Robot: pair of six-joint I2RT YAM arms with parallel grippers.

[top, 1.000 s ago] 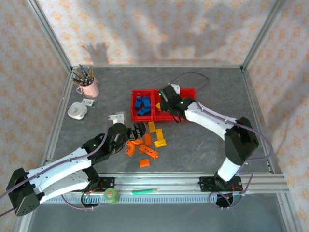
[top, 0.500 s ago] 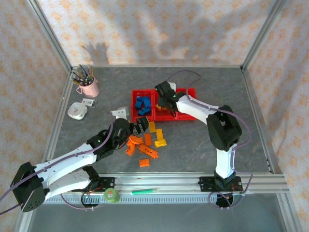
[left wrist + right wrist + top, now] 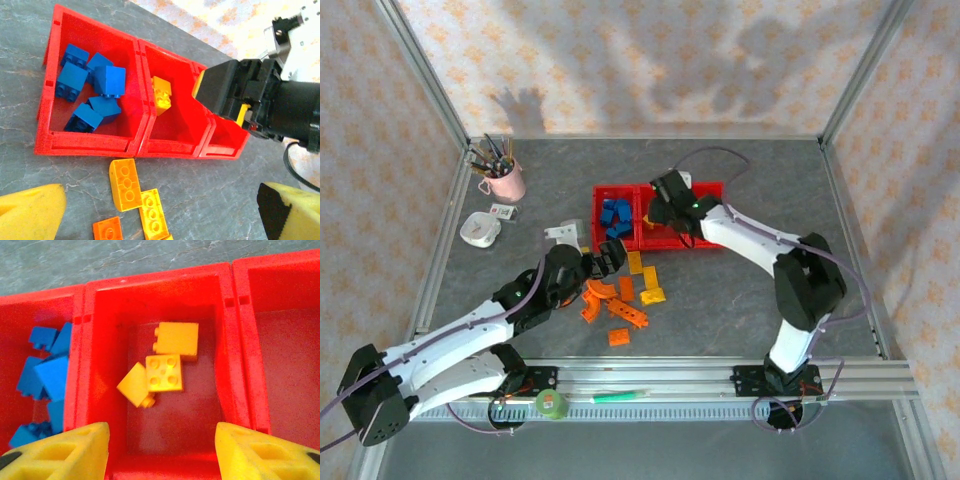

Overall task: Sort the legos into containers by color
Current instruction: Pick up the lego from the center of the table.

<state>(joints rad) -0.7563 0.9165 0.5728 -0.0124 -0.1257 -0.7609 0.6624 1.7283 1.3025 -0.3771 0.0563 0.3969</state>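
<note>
The right arm is stretching forward-left, its pincer [image 3: 160,452] hanging wide and empty over the middle bin [image 3: 235,370], yellow bricks [image 3: 164,372] lying directly beneath. The left pincer [image 3: 610,256] is gaping wide above loose bricks [image 3: 125,190].

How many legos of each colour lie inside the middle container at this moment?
Yellow legos: 3
Blue: 0
Orange: 0
Total in the middle container: 3
</note>
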